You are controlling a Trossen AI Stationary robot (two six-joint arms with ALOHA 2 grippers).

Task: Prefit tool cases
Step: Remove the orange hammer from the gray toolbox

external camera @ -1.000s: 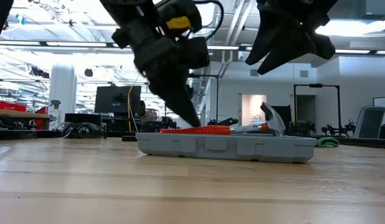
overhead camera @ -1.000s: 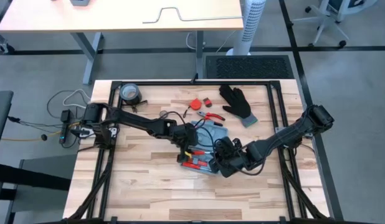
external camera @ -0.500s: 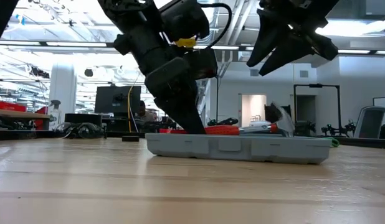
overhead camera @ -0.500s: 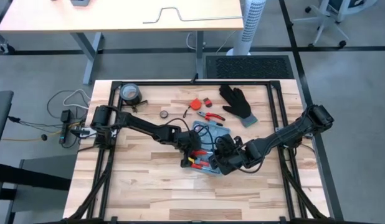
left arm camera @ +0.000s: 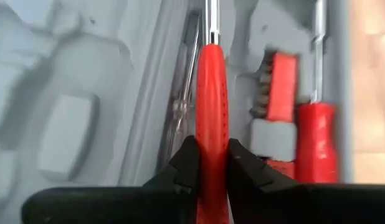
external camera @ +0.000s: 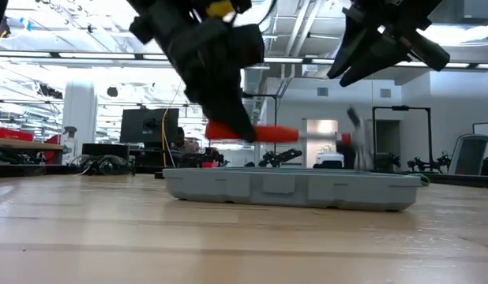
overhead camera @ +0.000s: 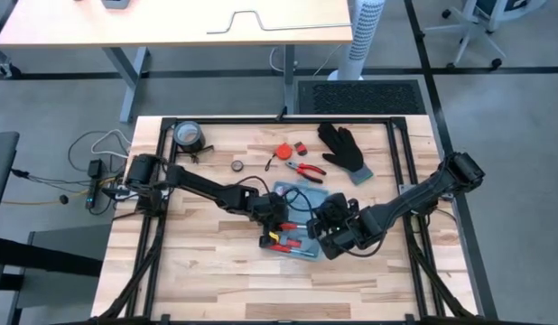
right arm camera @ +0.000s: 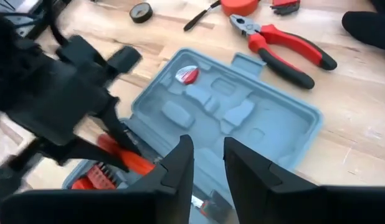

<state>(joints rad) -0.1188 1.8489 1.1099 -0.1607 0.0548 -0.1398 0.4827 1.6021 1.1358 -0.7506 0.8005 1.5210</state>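
Case: your light-blue tool case (overhead camera: pixel 302 217) lies open and flat near the middle of the table (overhead camera: pixel 216 262), with both arms over it. In the low view its grey side wall (external camera: pixel 291 189) sits level on the wood.
Left gripper: your left gripper (left arm camera: pixel 211 165) is closed tight on the red handle of a hammer (left arm camera: pixel 211 118), fingers (left arm camera: pixel 183 165) pressing it from both sides. In the low view the hammer (external camera: pixel 260 132) hangs level above the case, clear of its rim, with the metal head blurred at the far end.
Right gripper: your right gripper (right arm camera: pixel 208 155) hovers above the case with a narrow gap between its fingers and nothing in them. In the high view it (overhead camera: pixel 329 230) sits over the case's right side.
Inside the case: from the left wrist you see moulded grey-blue slots, a red block of bits (left arm camera: pixel 276 84) and a second red-handled tool (left arm camera: pixel 314 134) seated beside the hammer's slot.
Loose on the table: red-handled pliers (right arm camera: pixel 283 46) lie just beyond the case; a black glove (overhead camera: pixel 344 151) lies farther back toward the right; a roll of tape (overhead camera: pixel 188 135) sits at the back left corner.
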